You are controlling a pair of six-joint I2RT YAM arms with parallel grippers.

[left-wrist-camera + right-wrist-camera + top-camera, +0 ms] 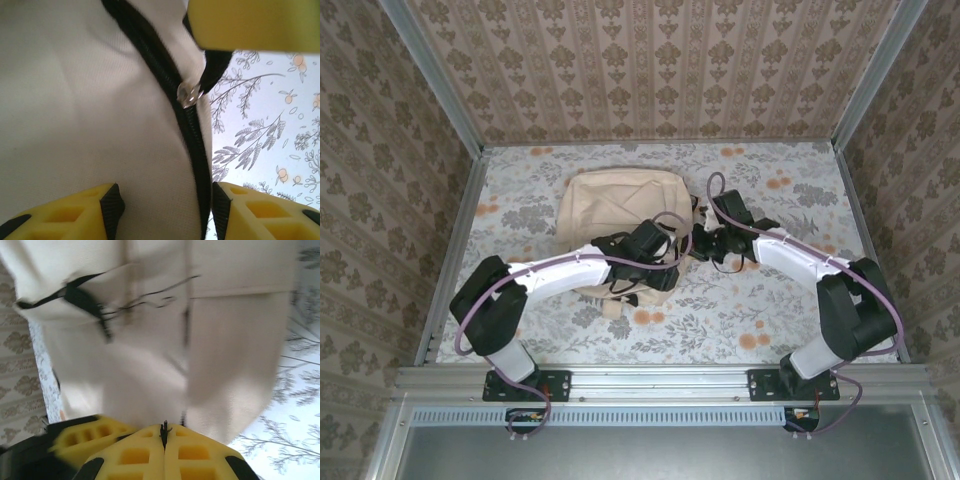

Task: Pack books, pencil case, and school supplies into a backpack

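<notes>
Backpack (610, 205): zipper (172, 90) step, likely closing. Left hand (166, 202) spread, zipper between fingers; right hand (164, 432) pressed together. Next: steady pull along zipper.

I work on a table (790, 310) covered with a pale cloth, printed with grey leafy branches and small orange flowers (777, 183). Three walls stand around it: the back wall (650, 70), the left wall (370, 200) and the right wall (920, 150). All carry the same beige wallpaper, with vertical stripes and damask ornaments. In each far corner stands a grey metal post (430, 75). A silver aluminium rail (660, 378) runs along the near edge of the table, and in front of it lies a dark grey panel (650, 455). The light is soft and even. In the left wrist view the cloth looks bright and a little bluish.
</notes>
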